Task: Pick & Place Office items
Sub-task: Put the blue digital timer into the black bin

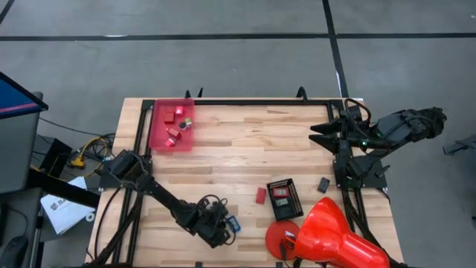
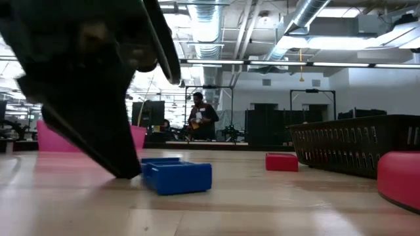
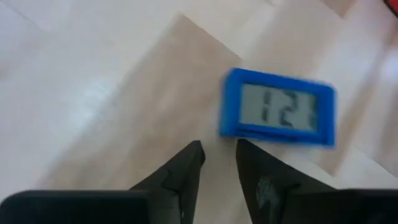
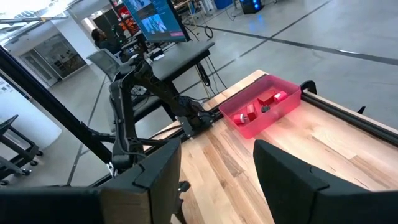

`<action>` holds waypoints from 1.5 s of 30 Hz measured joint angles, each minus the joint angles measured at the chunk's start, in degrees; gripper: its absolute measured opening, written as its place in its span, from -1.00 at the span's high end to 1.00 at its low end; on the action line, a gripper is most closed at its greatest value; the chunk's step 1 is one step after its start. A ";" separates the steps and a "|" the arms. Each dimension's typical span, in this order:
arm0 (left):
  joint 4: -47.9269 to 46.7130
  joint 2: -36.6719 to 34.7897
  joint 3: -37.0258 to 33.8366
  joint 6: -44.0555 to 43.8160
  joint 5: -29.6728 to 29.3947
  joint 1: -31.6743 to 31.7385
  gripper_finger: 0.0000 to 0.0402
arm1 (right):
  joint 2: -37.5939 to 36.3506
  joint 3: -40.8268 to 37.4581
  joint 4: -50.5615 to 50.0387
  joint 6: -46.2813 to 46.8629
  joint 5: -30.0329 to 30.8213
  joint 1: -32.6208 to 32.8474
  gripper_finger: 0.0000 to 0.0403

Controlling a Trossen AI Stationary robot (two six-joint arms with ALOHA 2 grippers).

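A small blue clock (image 3: 277,107) with a grey display lies flat on the wooden table (image 1: 223,160) near its front edge; it also shows in the high view (image 1: 233,222) and the low view (image 2: 177,176). My left gripper (image 3: 219,149) slants down right beside it, fingers a narrow gap apart with only bare table between them. A red block (image 1: 261,195) lies by a black basket (image 1: 285,198), and a small black item (image 1: 323,184) lies further right. My right gripper (image 4: 217,155) waits raised at the table's right edge, open and empty. My left gripper has one fingertip (image 3: 244,149) right at the blue clock's near long edge (image 3: 249,133). I cannot tell whether it touches. Nothing sits between the fingers, and the clock lies flat on the table.
A pink tray (image 1: 158,134) at the far left holds several small pieces. A big red cone (image 1: 335,237) lies at the near right, beside the black basket. The middle of the table is bare wood. A person stands in the room far behind the table.
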 joint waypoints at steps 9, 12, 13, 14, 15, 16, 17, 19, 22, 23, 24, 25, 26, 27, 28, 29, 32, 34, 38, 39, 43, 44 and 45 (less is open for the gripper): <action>-3.50 -4.49 -2.18 15.55 -4.10 2.26 0.34 | 0.00 0.00 0.57 0.15 0.00 0.02 0.03; -4.39 -8.03 -5.25 14.83 -4.03 2.85 0.14 | 0.02 0.00 1.00 0.13 0.00 0.02 0.03; -3.91 -9.24 -6.31 14.19 -3.99 2.95 0.07 | 0.04 0.00 1.36 0.11 0.00 0.02 0.03; -2.94 -10.65 -7.37 13.86 -3.95 2.96 -0.01 | 0.04 0.00 1.76 -0.06 0.00 0.08 0.03; -0.67 -12.00 -8.39 14.20 -3.90 2.84 -0.08 | 0.02 0.00 2.10 -0.14 0.00 0.18 0.03; 2.80 -13.17 -9.48 15.31 -3.71 2.41 -0.15 | 0.02 0.00 2.17 -0.25 0.00 0.25 0.03; 6.51 -14.24 -10.75 17.08 -2.84 1.88 -0.21 | 0.03 0.00 2.14 -0.26 0.00 0.41 0.03; 14.74 -15.50 -12.61 22.11 -0.63 0.45 -0.32 | 0.04 0.00 2.15 -0.26 0.00 0.50 0.03; 23.39 -15.91 -13.04 26.97 0.83 -2.33 -0.39 | 0.04 0.00 2.40 -0.26 0.00 0.50 0.03; 24.02 -15.65 -12.70 27.42 0.90 -3.07 -0.40 | 0.04 0.00 2.38 -0.26 0.00 0.50 0.03; 24.07 -15.01 -12.04 27.57 1.03 -3.56 -0.40 | 0.04 0.00 2.40 -0.26 0.00 0.50 0.03; 23.57 -14.40 -11.50 27.71 1.26 -4.06 -0.40 | 0.04 0.00 2.42 -0.29 0.00 0.50 0.03; 22.25 -13.86 -10.94 27.81 1.29 -4.40 -0.40 | 0.04 0.00 2.40 -0.34 0.00 0.50 0.03; 21.74 -12.96 -9.97 27.96 1.22 -4.46 -0.40 | 0.04 0.00 2.43 -0.50 0.00 0.50 0.03; 21.61 -12.10 -8.98 28.19 0.97 -4.45 -0.39 | 0.04 0.00 2.45 -0.76 0.00 0.50 0.03; 20.68 -11.49 -8.24 28.30 0.30 -4.39 -0.39 | 0.04 0.00 2.45 -0.99 0.00 0.50 0.03; 18.06 -8.54 -5.51 28.31 -1.31 -3.44 -0.39 | 0.04 0.00 2.58 -1.33 0.00 0.50 0.03; 17.26 -6.97 -4.51 28.14 -1.37 -2.78 -0.39 | 0.01 0.00 2.58 -1.33 0.00 0.50 0.03; 17.34 -4.69 -3.02 25.77 -1.63 -1.61 -0.39 | 0.00 0.00 2.49 -1.33 -0.09 0.50 0.03; 18.01 -4.16 -2.65 24.93 -1.99 -1.35 -0.39 | -0.04 0.00 2.45 -1.35 -0.15 0.50 0.03; 18.68 -3.22 -2.56 23.48 -4.45 -0.83 -0.42 | -0.54 0.00 1.89 -1.60 -0.79 0.50 0.03; 18.21 -3.11 -2.56 23.42 -5.16 -0.65 -0.42 | -0.75 0.00 1.82 -1.78 -1.03 0.50 0.03; 17.89 -2.92 -2.58 23.33 -5.35 -0.41 -0.43 | -0.81 0.00 1.69 -1.79 -1.40 0.50 0.03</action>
